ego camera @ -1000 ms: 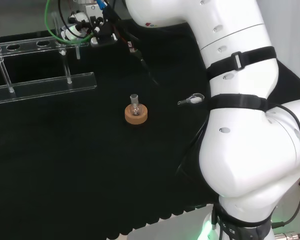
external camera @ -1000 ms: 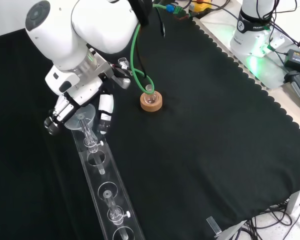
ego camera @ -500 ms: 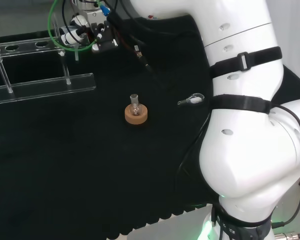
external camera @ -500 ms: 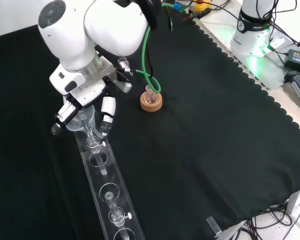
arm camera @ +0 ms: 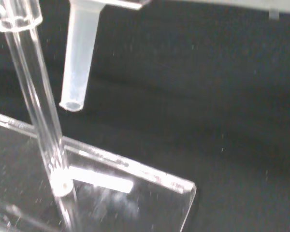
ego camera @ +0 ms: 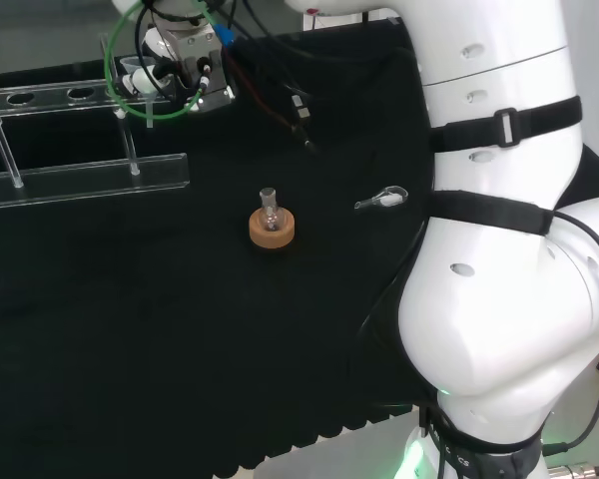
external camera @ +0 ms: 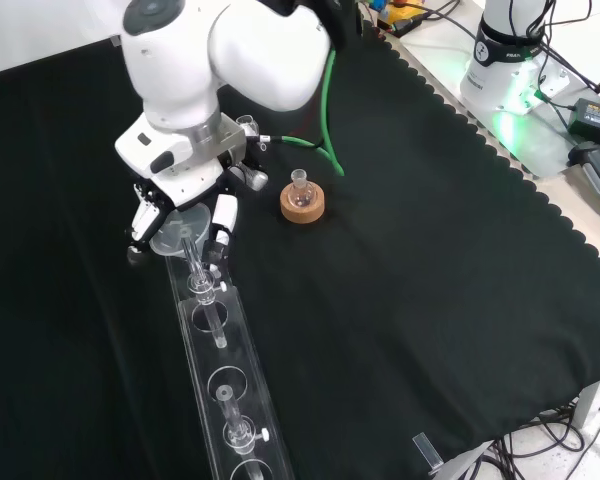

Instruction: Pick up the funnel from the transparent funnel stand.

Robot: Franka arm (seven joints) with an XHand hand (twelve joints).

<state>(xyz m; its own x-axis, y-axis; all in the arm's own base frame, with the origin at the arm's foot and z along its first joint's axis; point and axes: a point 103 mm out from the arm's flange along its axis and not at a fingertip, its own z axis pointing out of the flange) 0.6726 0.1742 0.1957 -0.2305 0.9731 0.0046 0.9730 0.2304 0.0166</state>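
Note:
The transparent funnel stand [ego camera: 80,176] [external camera: 242,398] is a long clear rack with a holed upper rail. The clear funnel [ego camera: 137,69] [external camera: 177,226] sits in the rack's end hole. In the wrist view its stem [arm camera: 79,61] hangs below the rail beside a clear post [arm camera: 35,99], above the base plate [arm camera: 135,193]. My hand [ego camera: 183,52] [external camera: 185,180] is over the funnel. Its fingers [external camera: 223,216] are curled down on both sides of the cone, shut on the funnel.
A small glass flask on a cork ring [ego camera: 272,227] [external camera: 303,201] stands near the middle of the cloth. A small clear piece [ego camera: 382,199] lies by the arm's links. A green cable [external camera: 327,120] loops off the arm. More glass pieces [external camera: 238,436] sit farther along the rack.
The arm has swung, carrying the hand rightward in the front view and downward in the head view. The fingers have drawn in closer round the funnel's cone.

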